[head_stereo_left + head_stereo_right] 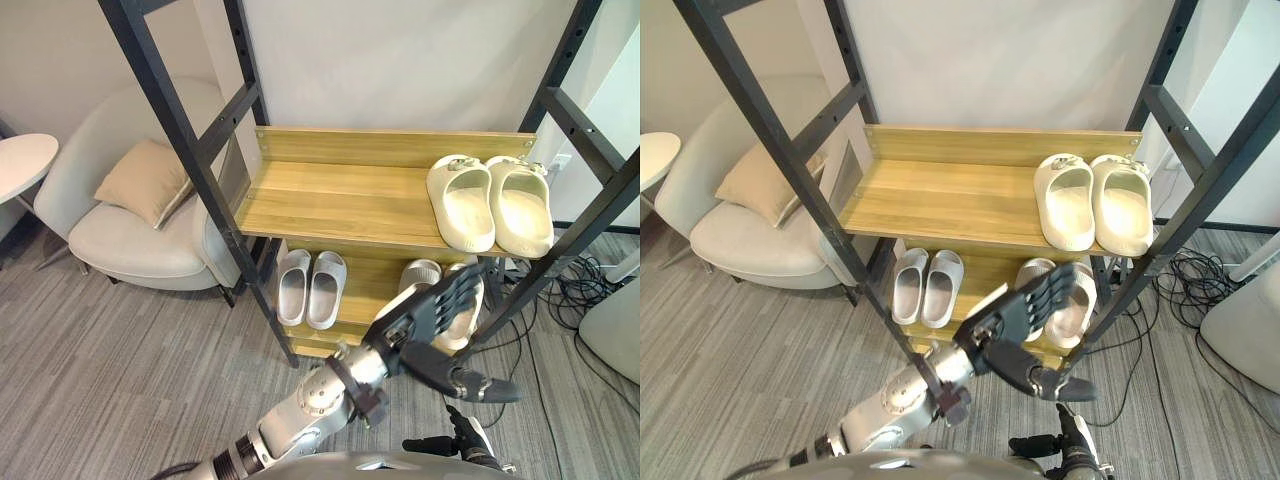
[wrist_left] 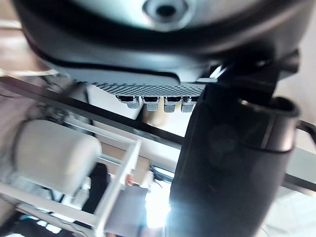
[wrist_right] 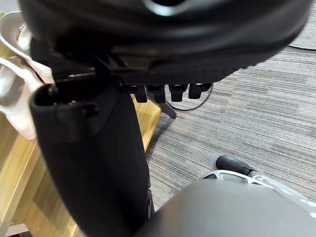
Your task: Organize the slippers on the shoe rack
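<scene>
A pale armchair point(image 1: 130, 245) stands at the far left on grey carpet point(image 1: 100, 370). A tan cushion point(image 1: 147, 180) leans against its backrest. A round white side table point(image 1: 20, 165) sits just left of the armchair. Black cables point(image 1: 575, 290) lie tangled on the carpet at right.

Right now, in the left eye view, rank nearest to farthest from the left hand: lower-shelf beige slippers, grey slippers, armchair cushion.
1. Beige slippers, lower shelf, behind the left hand.
2. Grey slippers, lower shelf, leftward.
3. Cushion, on the armchair, far left.
</scene>
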